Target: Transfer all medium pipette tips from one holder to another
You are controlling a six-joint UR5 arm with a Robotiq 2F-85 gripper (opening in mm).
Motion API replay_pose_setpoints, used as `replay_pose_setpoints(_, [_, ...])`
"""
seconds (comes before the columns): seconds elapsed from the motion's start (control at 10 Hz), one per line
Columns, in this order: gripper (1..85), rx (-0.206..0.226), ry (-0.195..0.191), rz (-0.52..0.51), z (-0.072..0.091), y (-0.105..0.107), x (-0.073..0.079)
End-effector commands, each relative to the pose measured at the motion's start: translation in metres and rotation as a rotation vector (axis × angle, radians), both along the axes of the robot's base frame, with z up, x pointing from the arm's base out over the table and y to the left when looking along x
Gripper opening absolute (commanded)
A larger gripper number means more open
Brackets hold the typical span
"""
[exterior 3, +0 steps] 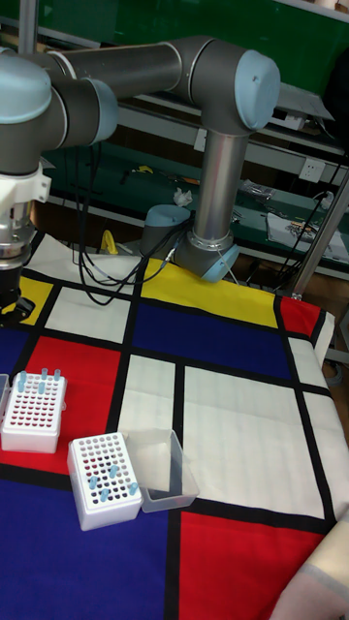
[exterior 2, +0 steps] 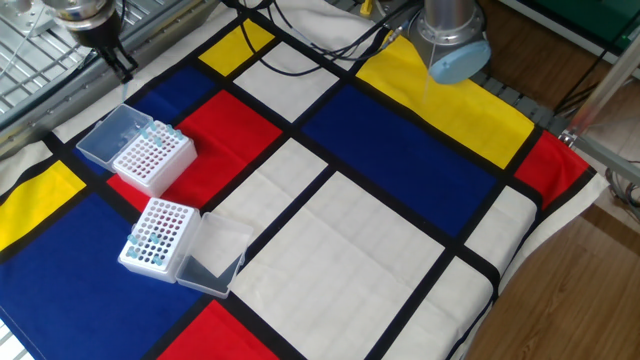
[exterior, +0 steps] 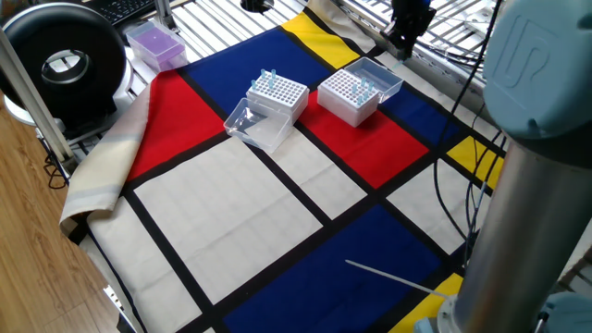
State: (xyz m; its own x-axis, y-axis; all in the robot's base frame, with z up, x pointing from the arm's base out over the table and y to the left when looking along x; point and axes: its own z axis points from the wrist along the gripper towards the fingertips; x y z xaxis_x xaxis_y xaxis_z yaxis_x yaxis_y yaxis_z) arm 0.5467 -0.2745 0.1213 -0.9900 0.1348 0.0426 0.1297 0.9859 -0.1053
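Note:
Two white perforated holders stand side by side on the patchwork cloth, each with a clear lid hinged open. One holder (exterior: 279, 96) (exterior 2: 153, 158) (exterior 3: 35, 414) carries pale-blue medium pipette tips (exterior: 268, 80) (exterior 2: 156, 132) along one edge. The other holder (exterior: 349, 96) (exterior 2: 159, 233) (exterior 3: 101, 480) has a few tips (exterior: 363, 88) (exterior 2: 143, 246) (exterior 3: 107, 474) scattered in it. My gripper (exterior: 403, 39) (exterior 2: 122, 70) (exterior 3: 15, 307) hangs above the cloth's edge, apart from both holders. Its dark fingers look close together, and they hold a pale-blue tip.
A purple box (exterior: 154, 43) and a round black device (exterior: 63, 61) stand off the cloth's corner. Black cables (exterior 2: 310, 40) run across the yellow patch near the arm's base (exterior 2: 455, 45). A thin white strip sticks out from the arm's joint, above the cloth. Metal racks border the table.

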Motion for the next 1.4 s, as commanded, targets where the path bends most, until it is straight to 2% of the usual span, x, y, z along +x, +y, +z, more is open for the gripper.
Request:
replay_pose_setpoints(0.0, [1.3,0.051,-0.075,0.005,0.000,0.012,0.020])
replay_pose_setpoints(0.1, [1.3,0.077,-0.104,0.014,0.000,0.019,0.027])
replay_pose_setpoints(0.3, [1.3,0.109,-0.107,0.009,0.000,0.028,0.028])
replay_pose_setpoints(0.6, [1.3,0.091,-0.080,0.002,-0.001,0.023,0.021])
replay_pose_setpoints(0.8, [1.3,0.053,-0.046,-0.030,0.008,0.036,0.025])
replay_pose_setpoints(1.1, [1.3,0.046,-0.040,-0.040,0.015,0.051,0.037])
replay_pose_setpoints(1.3, [1.3,0.044,-0.029,-0.050,0.020,0.062,0.038])
